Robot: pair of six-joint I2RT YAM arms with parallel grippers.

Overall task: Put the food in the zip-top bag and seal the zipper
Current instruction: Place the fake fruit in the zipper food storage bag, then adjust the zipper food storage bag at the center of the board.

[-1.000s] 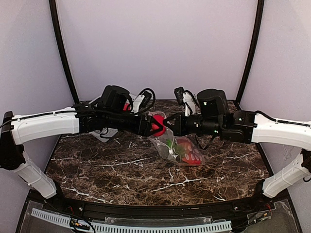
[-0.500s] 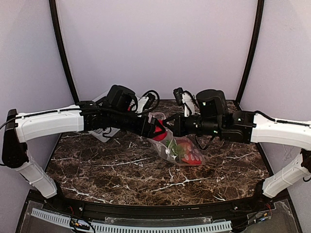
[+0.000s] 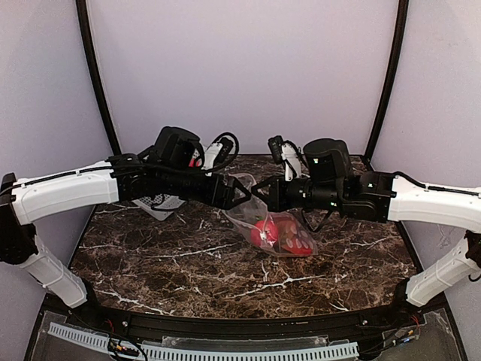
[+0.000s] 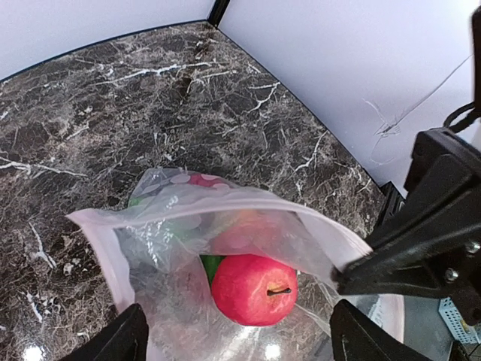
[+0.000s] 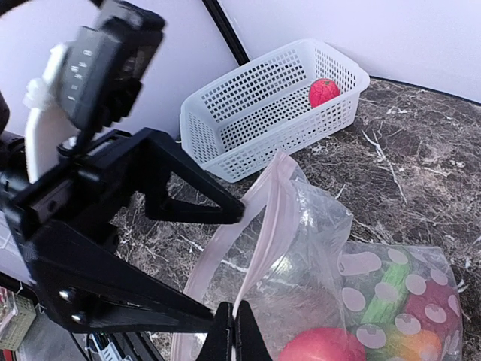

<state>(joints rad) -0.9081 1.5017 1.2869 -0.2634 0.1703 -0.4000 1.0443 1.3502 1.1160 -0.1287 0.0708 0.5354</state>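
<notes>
R tool (image 5: 234, 322) on bag (image 5: 319, 241) rim; apple (image 4: 254, 289) inside

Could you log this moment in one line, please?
left gripper open over bag | right gripper shut on bag rim | apple in bag | red piece in basket | zipper open

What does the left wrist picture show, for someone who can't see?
A red toy apple sits inside an open clear zip-top bag on a dark marble table. The left end effector hangs open above it.
</notes>
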